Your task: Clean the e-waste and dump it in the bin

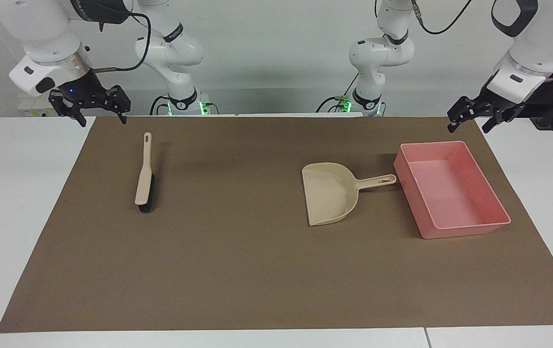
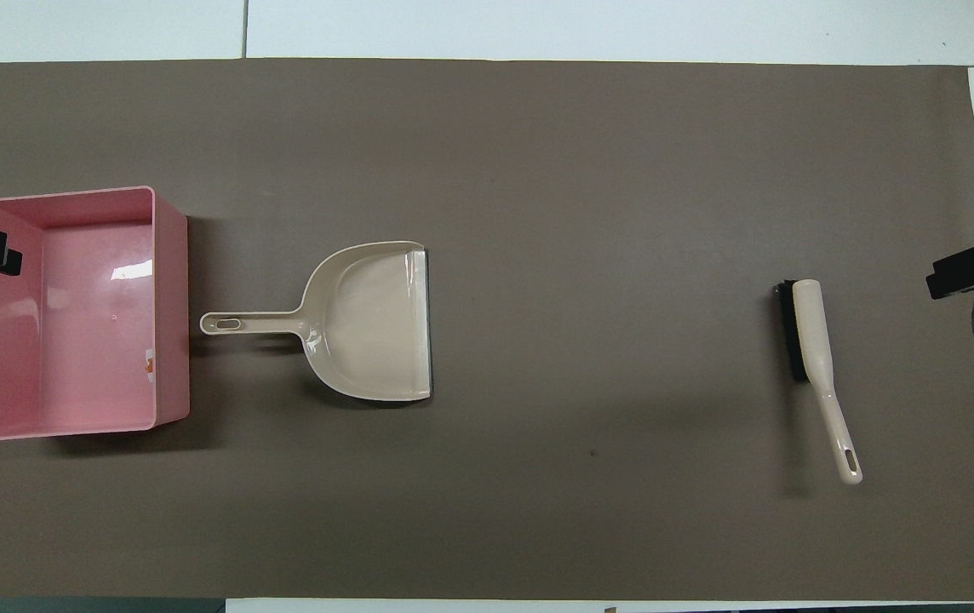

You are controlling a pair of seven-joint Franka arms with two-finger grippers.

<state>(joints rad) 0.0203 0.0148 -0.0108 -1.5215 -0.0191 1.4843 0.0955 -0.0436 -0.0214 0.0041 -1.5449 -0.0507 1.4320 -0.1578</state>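
Two white arms of rounded, glossy segments are seen, with black rings at the joints and green lights at the bases. Black cables are looped along the upper links. Each black pincer, the left pincer (image 1: pixel 467 122) and right pincer (image 1: pixel 94 108), is mounted beneath a white wrist housing; a small blue light is lit on the right one.

I see a white table (image 1: pixel 15 203), seams showing near its edge farthest from the robots. A large brown paper mat (image 1: pixel 238 261) covers most of it, leaving white margins at both ends. Lying on the mat: a shallow rectangular pink plastic bin (image 1: pixel 491 195) toward the left arm's end; just beside it a beige plastic dustpan (image 1: pixel 327 193), handle pointing at the bin, apart from it. Well apart, toward the right arm's end: a beige-handled hand brush with black bristles (image 1: pixel 144 179), handle end nearer the robots' edge.
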